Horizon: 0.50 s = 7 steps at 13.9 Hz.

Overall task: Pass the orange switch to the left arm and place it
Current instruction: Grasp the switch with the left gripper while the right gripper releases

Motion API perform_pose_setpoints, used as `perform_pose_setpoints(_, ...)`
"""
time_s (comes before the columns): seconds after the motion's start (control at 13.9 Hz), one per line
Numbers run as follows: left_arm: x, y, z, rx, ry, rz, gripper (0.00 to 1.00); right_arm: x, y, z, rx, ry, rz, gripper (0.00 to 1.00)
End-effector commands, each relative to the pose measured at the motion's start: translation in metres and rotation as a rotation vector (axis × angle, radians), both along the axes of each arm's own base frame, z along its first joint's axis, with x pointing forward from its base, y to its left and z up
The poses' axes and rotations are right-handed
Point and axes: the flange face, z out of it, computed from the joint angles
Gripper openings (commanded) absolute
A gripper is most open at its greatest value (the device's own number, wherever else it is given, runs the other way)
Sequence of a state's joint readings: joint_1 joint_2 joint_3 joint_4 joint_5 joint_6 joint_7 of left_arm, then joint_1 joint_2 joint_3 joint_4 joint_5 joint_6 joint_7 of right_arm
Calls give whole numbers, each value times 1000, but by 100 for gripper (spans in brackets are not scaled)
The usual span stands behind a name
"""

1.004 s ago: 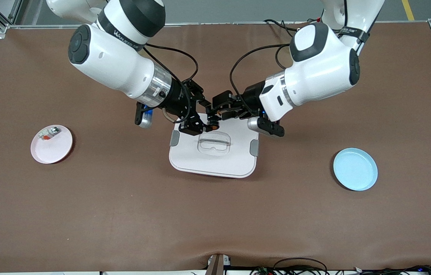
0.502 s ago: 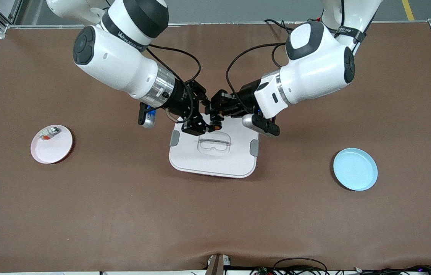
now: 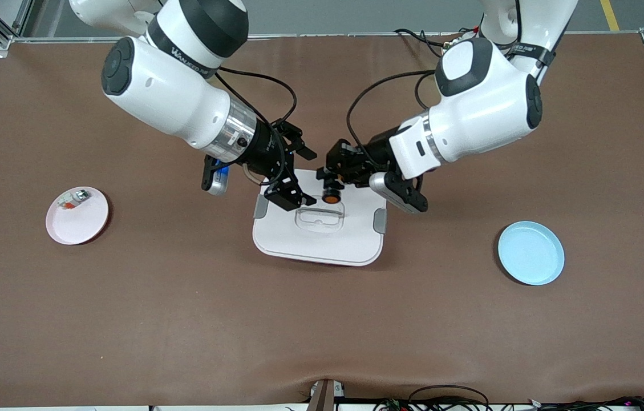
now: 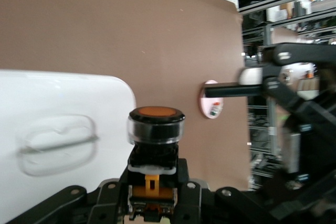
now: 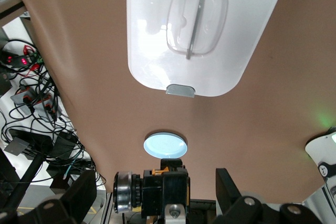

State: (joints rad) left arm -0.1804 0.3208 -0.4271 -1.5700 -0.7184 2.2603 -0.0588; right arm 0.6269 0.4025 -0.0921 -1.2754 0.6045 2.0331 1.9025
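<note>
The orange switch (image 3: 331, 196), a black body with an orange round cap, hangs over the box (image 3: 322, 242). My left gripper (image 3: 330, 184) is shut on its black body. In the left wrist view the switch (image 4: 156, 129) stands up from the shut jaws of the left gripper (image 4: 155, 195), cap outward. My right gripper (image 3: 308, 178) is open beside it, over the box's edge toward the right arm's end. In the right wrist view the switch (image 5: 137, 190) sits between the spread fingers (image 5: 79, 198) of the right gripper (image 5: 155, 198), touching neither. The white box (image 5: 199, 30) lies below.
A pink plate (image 3: 77, 220) holding a small white-silver part (image 3: 73, 198) lies toward the right arm's end of the table. A blue plate (image 3: 530, 253) lies toward the left arm's end. Brown mat surrounds the box.
The right gripper opened and let go of the switch, then drew back a little. The left gripper shut on the switch and carried it slightly toward the left arm's end.
</note>
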Motion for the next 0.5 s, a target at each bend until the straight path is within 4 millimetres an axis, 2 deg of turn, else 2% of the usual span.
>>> perform_pose_setpoints(0.0, 6, 10, 0, 92, -80, -35, 0, 16, -32, 1, -16, -7, 66, 100)
perform_pose_setpoints(0.29, 22, 54, -6, 359, -183, -108, 0, 33, -101, -12, -67, -18, 303, 100)
perform_pose_setpoints(0.36, 26, 67, -8, 399, -179, -113, 0, 36, -124, -16, -75, 0, 355, 100)
perform_pose_setpoints(0.43, 30, 79, -10, 437, -189, -129, 0, 40, -147, -12, -80, -4, 391, 100)
